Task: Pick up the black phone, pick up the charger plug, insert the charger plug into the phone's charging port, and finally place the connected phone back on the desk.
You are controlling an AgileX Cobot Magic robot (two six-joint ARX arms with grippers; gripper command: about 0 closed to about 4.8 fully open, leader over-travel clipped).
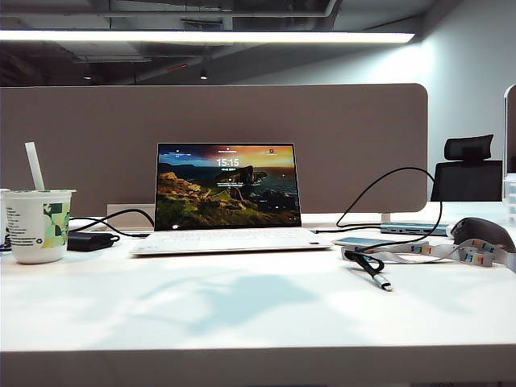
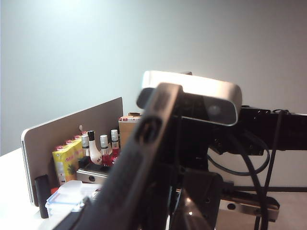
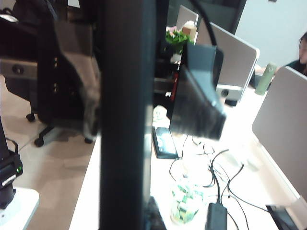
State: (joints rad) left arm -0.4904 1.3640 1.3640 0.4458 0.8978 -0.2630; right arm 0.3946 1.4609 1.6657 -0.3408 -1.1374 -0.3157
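Looking across the wide white desk [image 1: 242, 314] from its front edge, I see neither arm above it. At the far left stands a white paper cup with a green pattern [image 1: 36, 226], a pale stick leaning out of it. Just beside the cup lies a chunky black power brick [image 1: 89, 241]. In the middle an open white laptop [image 1: 228, 197] shows a landscape picture, in front of the grey-brown fabric divider panel [image 1: 347, 137].

Right of the laptop the charger plug [image 1: 381, 282], a small silver metal tip on a thin black cable, lies flat on the desk, untouched. Touching its cable is a pale lanyard with coloured marks [image 1: 451, 254], and behind it is a pale blue-silver flat slab [image 1: 363, 241]. A dark rounded object [image 1: 484, 234] sits at the right edge.

The left gripper is outside the table camera's picture. Its own wrist camera shows blurred dark shapes close up and a silver camera housing [image 2: 192, 93] beyond them, so I cannot tell whether the left pincer is apart or closed.

The right gripper [image 3: 146, 129] is also outside that picture. Its wrist camera shows it raised above the desk, clamped on the flat, glossy black phone [image 3: 124, 72]. The phone runs edge-on between the two fingers [image 3: 201, 105].
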